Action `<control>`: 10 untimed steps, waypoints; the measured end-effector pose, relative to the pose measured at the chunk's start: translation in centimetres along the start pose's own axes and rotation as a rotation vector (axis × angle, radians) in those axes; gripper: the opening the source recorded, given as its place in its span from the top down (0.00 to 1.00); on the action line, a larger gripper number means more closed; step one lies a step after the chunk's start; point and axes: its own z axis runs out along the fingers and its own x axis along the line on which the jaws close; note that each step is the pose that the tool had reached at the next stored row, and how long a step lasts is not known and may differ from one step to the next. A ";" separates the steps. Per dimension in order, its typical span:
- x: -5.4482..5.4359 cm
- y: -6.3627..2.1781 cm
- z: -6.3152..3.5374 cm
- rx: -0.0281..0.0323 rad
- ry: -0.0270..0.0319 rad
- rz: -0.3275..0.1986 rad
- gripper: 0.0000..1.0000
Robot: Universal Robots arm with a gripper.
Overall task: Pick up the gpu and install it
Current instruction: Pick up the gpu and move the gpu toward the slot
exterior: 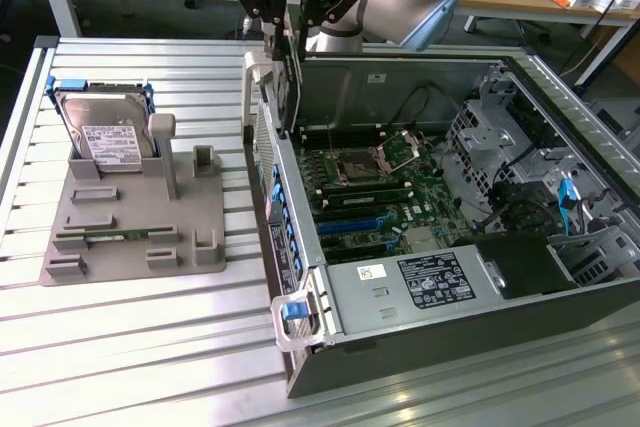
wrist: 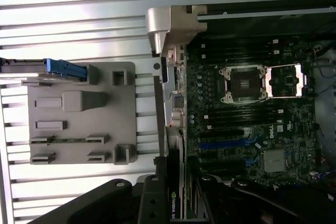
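I find the claw (exterior: pixel 288 32) half-closed and clamped on the gpu (exterior: pixel 289 97), which hangs on edge with its long axis level, its lower edge just over the computer case (exterior: pixel 400 347) wall beside the grey fixture (exterior: pixel 140 227), with the blue slots (exterior: pixel 352 220) lying inward of it.

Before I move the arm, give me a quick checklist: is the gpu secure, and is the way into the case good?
1. Grip on the gpu: ok, the gripper is clamped on its upper edge.
2. gpu off the grey fixture: ok.
3. Case open, motherboard exposed: ok.
4. Blue slot free of other cards: ok.
5. gpu lined up with that slot: cannot tell.
6. gpu seated: not ok, it hangs above the case wall beside the fixture.
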 end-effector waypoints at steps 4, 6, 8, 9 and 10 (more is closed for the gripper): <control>-1.0 0.07 0.03 0.0000 0.0000 0.000 0.74; -1.5 0.11 0.05 0.0000 0.0000 0.000 0.74; -1.9 0.14 0.05 0.0000 0.0000 0.000 0.74; -2.3 0.17 0.07 0.0000 0.0000 0.000 0.74; -2.5 0.19 0.07 0.0000 0.0000 0.000 0.74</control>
